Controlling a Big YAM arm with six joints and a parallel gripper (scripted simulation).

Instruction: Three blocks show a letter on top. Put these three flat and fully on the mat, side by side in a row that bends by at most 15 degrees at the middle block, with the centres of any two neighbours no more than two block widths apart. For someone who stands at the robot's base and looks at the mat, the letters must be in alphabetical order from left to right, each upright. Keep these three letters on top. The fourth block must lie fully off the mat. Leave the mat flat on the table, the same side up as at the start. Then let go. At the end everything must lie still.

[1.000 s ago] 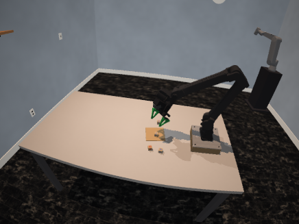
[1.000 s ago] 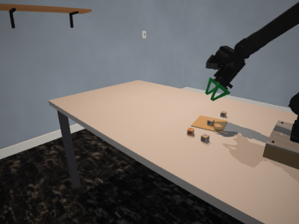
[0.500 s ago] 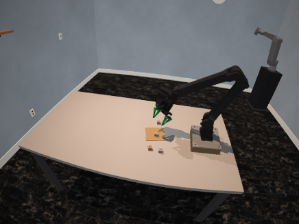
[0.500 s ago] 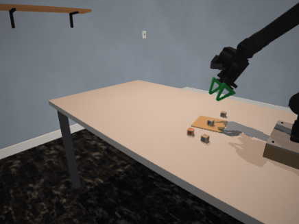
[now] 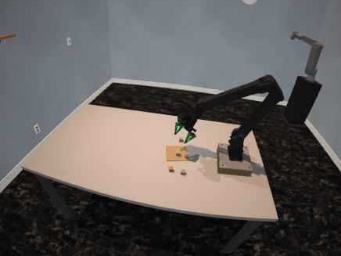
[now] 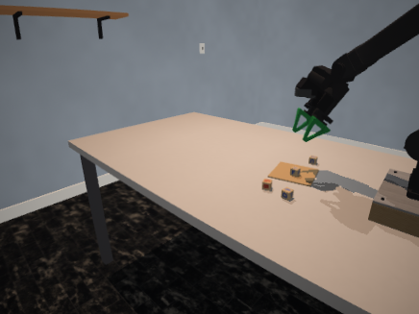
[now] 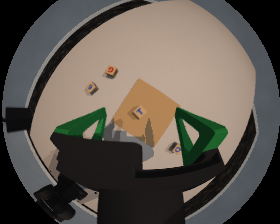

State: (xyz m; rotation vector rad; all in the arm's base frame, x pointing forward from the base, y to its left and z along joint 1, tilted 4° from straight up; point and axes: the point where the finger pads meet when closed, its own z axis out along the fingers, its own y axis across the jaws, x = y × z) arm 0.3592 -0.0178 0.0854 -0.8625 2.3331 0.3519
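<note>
The orange mat (image 5: 170, 156) (image 6: 281, 171) (image 7: 156, 96) lies flat. A block with a blue T on top (image 5: 178, 153) (image 6: 295, 172) (image 7: 139, 112) sits on it. A red-marked block (image 5: 171, 168) (image 6: 266, 184) (image 7: 111, 71) and a block with a small round blue mark (image 5: 183, 171) (image 6: 287, 194) (image 7: 91, 88) lie off one side. Another block with a round blue mark (image 5: 181, 139) (image 6: 313, 160) (image 7: 176, 148) lies off the opposite side, near the right finger in the wrist view. Their marks are too small to read surely. My gripper (image 5: 181, 138) (image 6: 300, 135) (image 7: 140, 111) is open and empty, high above the table.
The robot's base plate (image 5: 223, 159) (image 6: 382, 205) stands on the table (image 5: 109, 150) (image 6: 192, 160) (image 7: 200, 55), on the side of the mat nearer the arm. The arm's shadow falls across part of the mat and the table between mat and base.
</note>
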